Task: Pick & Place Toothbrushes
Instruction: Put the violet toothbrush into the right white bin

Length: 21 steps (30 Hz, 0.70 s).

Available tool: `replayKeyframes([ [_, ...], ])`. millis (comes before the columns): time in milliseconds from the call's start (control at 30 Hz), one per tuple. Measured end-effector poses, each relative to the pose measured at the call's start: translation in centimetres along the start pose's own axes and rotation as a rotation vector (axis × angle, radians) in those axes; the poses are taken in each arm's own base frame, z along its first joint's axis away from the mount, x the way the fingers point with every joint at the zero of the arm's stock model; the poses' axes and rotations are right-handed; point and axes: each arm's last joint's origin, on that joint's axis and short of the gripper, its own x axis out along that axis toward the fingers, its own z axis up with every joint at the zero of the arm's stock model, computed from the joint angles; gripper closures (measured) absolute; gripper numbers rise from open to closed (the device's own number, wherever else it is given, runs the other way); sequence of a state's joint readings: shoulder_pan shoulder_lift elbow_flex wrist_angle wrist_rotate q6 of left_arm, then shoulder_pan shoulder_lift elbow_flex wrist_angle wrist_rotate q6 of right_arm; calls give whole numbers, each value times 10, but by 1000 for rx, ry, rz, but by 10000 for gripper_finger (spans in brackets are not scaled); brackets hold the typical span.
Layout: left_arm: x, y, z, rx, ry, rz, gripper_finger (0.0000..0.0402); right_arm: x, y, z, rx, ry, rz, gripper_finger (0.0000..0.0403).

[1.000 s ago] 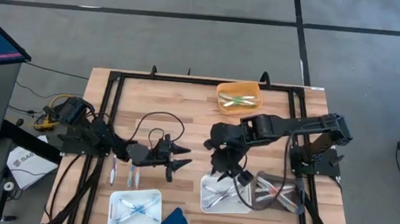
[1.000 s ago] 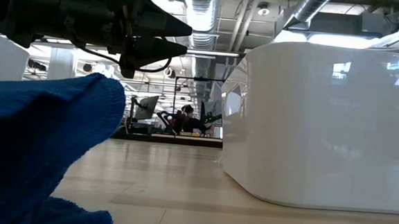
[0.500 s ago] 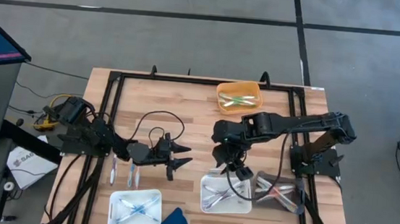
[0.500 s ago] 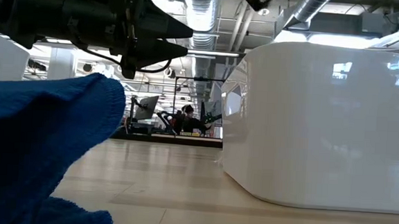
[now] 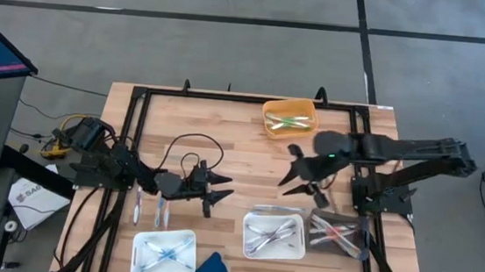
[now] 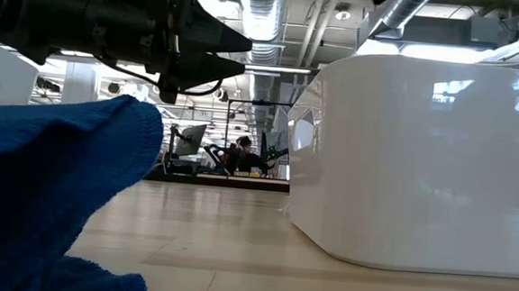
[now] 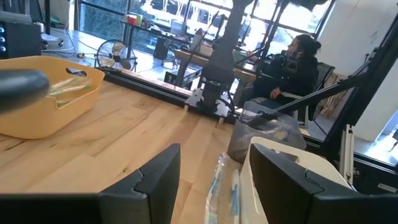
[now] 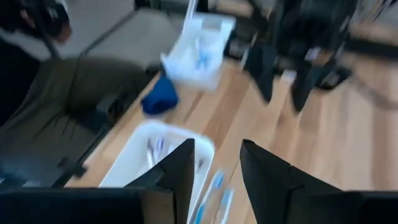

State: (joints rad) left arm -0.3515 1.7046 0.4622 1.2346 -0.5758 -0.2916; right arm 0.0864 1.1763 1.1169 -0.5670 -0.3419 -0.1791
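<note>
**Toothbrushes lie in white tray as two tools hang over bench**

The right tool hangs above the bench, just past the far rim of the middle white tray. Blurred blue-and-white sticks show at its front in its wrist view; it does not pinch them. The left tool, spread wide and holding nothing, hovers on the left arm's side of that tray. A wrapped toothbrush lies on the wood just beside the tray's far wall. Three more toothbrushes lie on the bench farther out on the left arm's side. A clear container of pink and orange ones touches the tray's other side. An orange tray with green ones sits well beyond the white tray. A second white tray and a blue cloth sit toward the front edge.
</note>
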Motion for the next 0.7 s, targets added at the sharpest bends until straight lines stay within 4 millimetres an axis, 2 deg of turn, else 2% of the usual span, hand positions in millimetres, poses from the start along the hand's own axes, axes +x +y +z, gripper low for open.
replayKeyframes([
  [167,2,1,2,1,-7,6,215,-23,9,-2,-80,-220,-46,280],
  [300,7,-1,6,5,-27,9,215,-33,12,3,-131,-370,-70,280],
  [367,9,-3,9,63,-40,7,215,-34,14,8,-133,-428,-66,280],
  [433,12,-6,15,116,-60,3,215,-29,15,12,-129,-456,-50,279],
  [567,15,-14,31,78,-118,-14,215,-10,16,20,-135,-498,-19,280],
  [700,10,-28,55,35,-184,-126,215,2,18,21,-117,-495,8,280],
])
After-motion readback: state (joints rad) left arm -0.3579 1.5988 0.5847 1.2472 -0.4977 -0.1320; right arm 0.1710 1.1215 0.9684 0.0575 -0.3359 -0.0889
